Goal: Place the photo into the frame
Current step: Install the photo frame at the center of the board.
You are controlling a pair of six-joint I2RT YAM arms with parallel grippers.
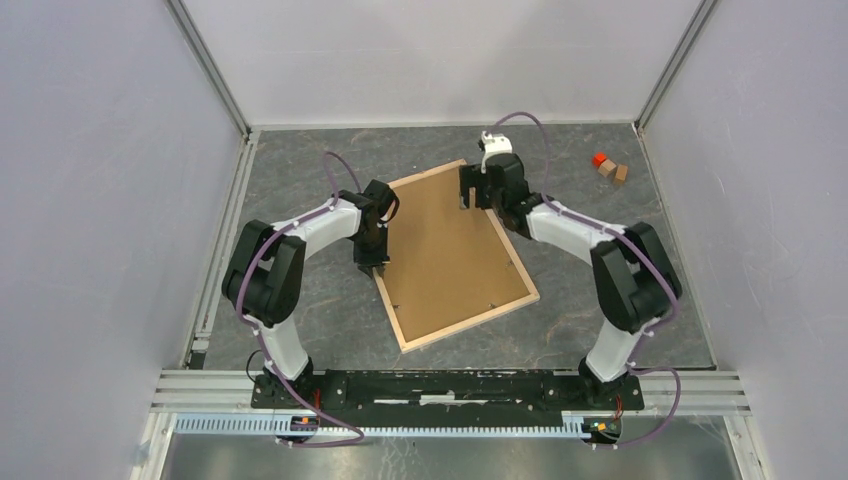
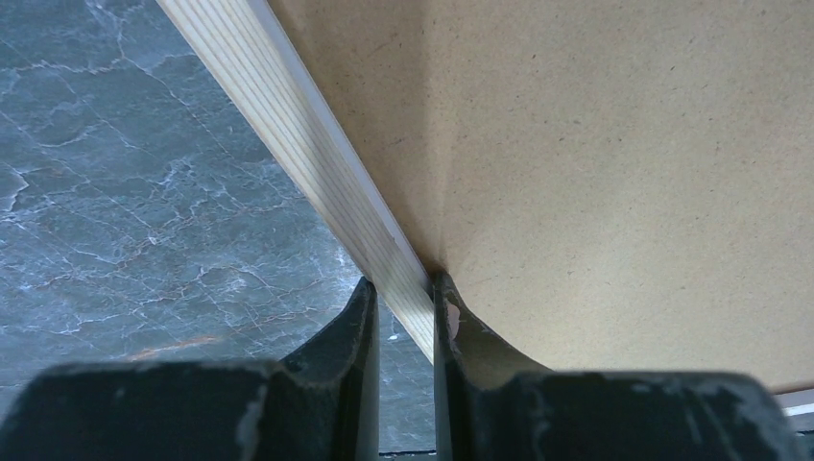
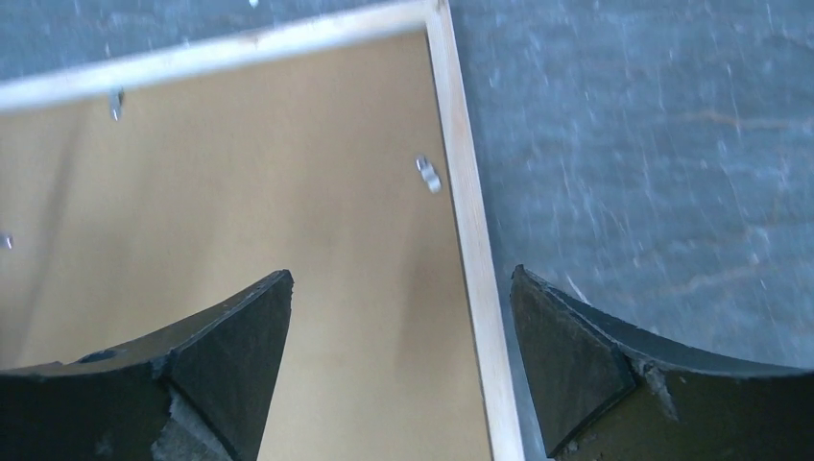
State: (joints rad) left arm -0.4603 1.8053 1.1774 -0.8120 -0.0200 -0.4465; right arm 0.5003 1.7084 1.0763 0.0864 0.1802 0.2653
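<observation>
Frame (image 2: 312, 163) looks stiff and light; hold it by a thin rail. Left claw (image 2: 403, 288) pinches one rail, right claw (image 3: 401, 279) hangs open above another.

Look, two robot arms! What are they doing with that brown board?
They are working on a picture frame lying face down on the table, with a brown backing board set in it. The left gripper pinches the frame's left rail. The right gripper is open, with the right rail near the far corner between its fingers. No photo is in sight.
</observation>
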